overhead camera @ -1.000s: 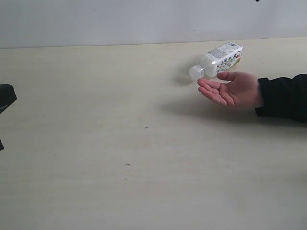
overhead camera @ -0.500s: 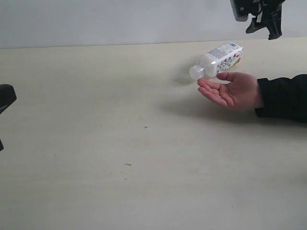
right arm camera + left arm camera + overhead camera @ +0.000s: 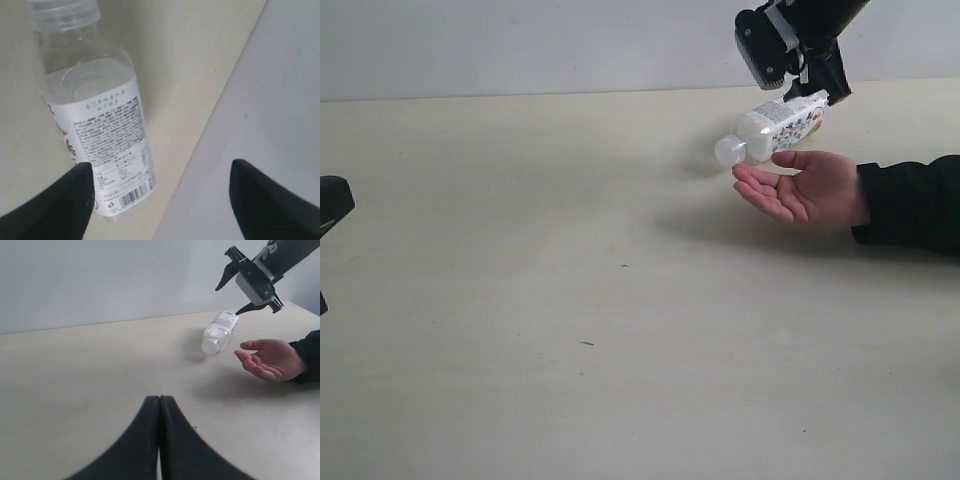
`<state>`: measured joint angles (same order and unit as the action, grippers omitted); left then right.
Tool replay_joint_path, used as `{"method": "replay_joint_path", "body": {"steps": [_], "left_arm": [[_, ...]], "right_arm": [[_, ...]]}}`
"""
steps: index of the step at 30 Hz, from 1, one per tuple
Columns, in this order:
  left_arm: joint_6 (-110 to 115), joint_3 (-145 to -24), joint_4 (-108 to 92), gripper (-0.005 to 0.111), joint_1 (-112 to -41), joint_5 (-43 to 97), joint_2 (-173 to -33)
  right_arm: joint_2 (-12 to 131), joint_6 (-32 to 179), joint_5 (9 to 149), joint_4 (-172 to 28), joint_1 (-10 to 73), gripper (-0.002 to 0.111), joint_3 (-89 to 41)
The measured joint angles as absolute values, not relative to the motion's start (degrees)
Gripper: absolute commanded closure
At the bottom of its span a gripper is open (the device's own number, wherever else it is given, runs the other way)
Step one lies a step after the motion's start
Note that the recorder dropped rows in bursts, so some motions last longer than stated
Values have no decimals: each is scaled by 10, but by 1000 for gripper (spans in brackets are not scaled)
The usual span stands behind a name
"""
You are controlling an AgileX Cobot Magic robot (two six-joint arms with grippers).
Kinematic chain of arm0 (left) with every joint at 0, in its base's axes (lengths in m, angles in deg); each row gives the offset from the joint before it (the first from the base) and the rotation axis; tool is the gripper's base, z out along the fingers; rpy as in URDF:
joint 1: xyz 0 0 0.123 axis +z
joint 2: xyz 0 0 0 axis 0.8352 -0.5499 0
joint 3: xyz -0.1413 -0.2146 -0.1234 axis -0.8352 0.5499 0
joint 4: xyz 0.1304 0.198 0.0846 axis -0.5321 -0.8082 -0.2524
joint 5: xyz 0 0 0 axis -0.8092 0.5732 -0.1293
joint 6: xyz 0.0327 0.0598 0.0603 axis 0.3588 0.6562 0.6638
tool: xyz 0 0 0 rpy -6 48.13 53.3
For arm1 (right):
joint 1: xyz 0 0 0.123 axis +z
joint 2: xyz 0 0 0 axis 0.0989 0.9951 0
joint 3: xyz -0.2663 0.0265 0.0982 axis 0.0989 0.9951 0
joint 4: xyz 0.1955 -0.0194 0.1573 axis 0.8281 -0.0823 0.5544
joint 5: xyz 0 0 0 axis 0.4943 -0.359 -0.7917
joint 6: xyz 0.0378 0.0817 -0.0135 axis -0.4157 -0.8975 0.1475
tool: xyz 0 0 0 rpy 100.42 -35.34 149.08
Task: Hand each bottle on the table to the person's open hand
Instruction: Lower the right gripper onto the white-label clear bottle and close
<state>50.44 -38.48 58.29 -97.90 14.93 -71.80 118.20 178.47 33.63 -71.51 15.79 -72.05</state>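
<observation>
One whitish bottle with a white cap and a printed label lies on its side near the far edge of the table. In the right wrist view the bottle lies partly below one finger. The person's open hand rests palm up just in front of it, coming out of a black sleeve. My right gripper hangs open just above the bottle's base end, holding nothing. My left gripper is shut and empty, high over the table far to the left.
A pale wall rises behind the table's far edge, close behind the bottle. The black sleeve lies along the right side. A dark part of the left arm shows at the left edge.
The right gripper has come down from the top right into view and moved left over the bottle, and its jaws have opened. Bottle, hand and left gripper have not moved.
</observation>
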Motion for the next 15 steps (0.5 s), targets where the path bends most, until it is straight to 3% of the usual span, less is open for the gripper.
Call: {"method": "replay_joint_path", "body": {"steps": [15], "left_arm": [[504,-385,583,107,-979,149,-718]], "right_arm": [[1261,1753,282,-741,158,36,-790]]}}
